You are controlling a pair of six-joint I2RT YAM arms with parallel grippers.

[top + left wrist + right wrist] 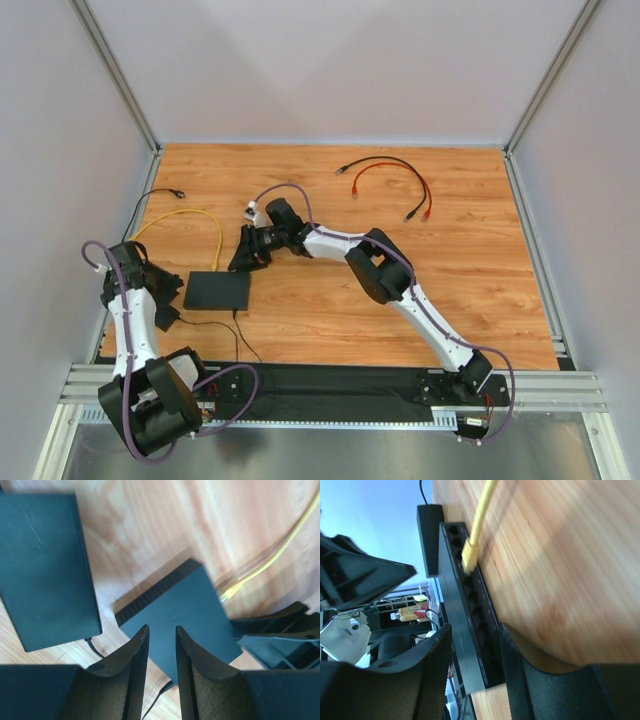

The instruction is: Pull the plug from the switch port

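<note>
Nothing pulled yet, by the look of it. Seeing the yellow plug point(469, 555) sitting in a port of the switch point(185, 610), over at the left side of the table point(450, 250). Hovering above it with the left gripper point(160, 630), fingers slightly apart, empty. Straddling its end with the right gripper point(476, 626); squeezing or not, can't tell. Left to do: grab plug, pull.

The switch point(185, 610) under the rough-padded fingers point(195, 680) is matt black plastic; beyond them lie a smooth wood-grain table point(165, 525) and a glossy yellow cable point(479, 515).
</note>
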